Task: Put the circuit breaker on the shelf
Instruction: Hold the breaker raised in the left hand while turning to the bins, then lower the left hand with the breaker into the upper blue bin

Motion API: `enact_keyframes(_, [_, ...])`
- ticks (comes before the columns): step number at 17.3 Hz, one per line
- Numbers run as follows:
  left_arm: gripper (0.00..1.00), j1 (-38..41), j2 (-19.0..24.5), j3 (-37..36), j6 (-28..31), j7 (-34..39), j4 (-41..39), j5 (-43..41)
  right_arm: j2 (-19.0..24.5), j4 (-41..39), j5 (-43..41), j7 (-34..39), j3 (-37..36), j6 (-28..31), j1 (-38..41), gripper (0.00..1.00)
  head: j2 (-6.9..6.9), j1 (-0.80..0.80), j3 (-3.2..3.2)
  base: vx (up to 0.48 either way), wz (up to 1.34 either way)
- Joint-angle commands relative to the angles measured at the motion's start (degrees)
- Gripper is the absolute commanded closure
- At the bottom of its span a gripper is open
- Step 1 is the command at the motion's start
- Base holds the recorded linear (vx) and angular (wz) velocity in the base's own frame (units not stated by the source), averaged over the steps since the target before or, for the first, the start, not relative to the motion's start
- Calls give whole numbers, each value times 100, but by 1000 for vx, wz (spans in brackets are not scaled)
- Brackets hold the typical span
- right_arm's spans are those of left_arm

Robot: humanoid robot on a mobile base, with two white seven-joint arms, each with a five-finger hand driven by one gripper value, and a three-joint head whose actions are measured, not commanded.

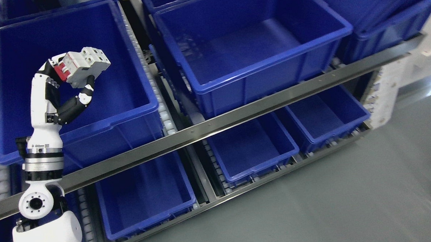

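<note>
A boxy white-and-grey circuit breaker (84, 65) with a red switch is clamped between the fingers (87, 91) of the left hand (59, 89) — held above the smooth blue plastic bin (91, 115) at the shelf's upper left. The bin is seated on white rollers behind a brushed metal rail (237, 114).

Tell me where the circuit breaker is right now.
In the head view, the circuit breaker is at upper left, gripped by the left hand and held above the interior of the large blue bin on the shelf's upper level.
</note>
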Motion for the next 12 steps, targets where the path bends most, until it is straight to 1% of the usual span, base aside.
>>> enact_keyframes(1, [89,-427,992,-304,754,-41,378,-412,-100,0,0,-4,114,368,2,0,0,0,0,170,721])
enact_keyframes(4, [89,-936,1670,-936,1009,-50,1088,-474,-100,0,0,-4,114,368,2,0,0,0,0,188,510])
enact_keyframes(5, [89,-1068,1776,-1094,1010,-76,1326,-474,-100,0,0,-4,114,368,2,0,0,0,0,238,343])
enact_keyframes(6, [88,-1226,1881,-1401,1010,-233,1711,-483,-100,0,0,-4,114,368,2,0,-1,0,0,219,247])
enact_keyframes(8, [88,-1386,1918,-1841,1010,-471,2161,-605,-100,0,0,-4,114,368,2,0,0,0,0,168,197])
enact_keyframes(12, [88,-1404,1839,-2168,1019,-717,2540,-1167,-100,0,0,-4,114,368,2,0,-1,0,0,97,53])
